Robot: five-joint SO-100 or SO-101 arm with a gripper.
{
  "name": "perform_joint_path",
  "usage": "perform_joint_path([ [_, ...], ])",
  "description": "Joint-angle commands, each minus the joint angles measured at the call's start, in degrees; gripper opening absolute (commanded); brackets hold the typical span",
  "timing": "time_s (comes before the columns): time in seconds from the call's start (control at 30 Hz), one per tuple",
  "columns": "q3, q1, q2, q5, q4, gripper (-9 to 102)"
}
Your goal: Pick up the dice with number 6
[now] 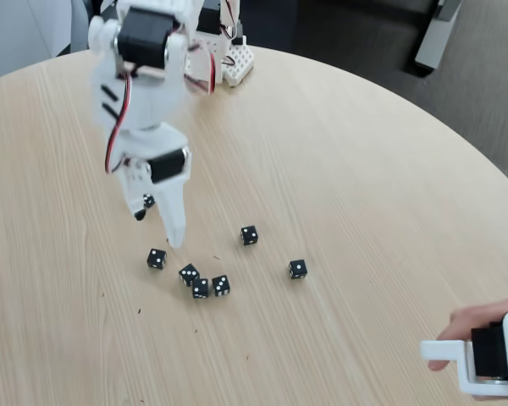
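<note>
Near what looked like the dice with number 6 [148,201], gripper [155,222] open, left of centre above the table [364,169]; pips unreadable. Other black dice [221,286] scattered nearer. Judged light, rigid, slick; best pinched across opposite flat faces.

A round surface [364,169] of pale wood with fine straight grain takes up most of the fixed view, its curved edge running from the upper left across the top and down the right side. Beyond that edge lies a dark grey floor [483,110]. Soft, even light falls on the wood, throwing only faint shadows.
</note>
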Motion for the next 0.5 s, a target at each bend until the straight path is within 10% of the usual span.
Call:
perform_joint_path([
  [0.0,-4.13,-0.26,-0.79,0.97,4.48,27],
  [0.47,-4.83,0.79,-6.06,-1.41,17.67,26],
])
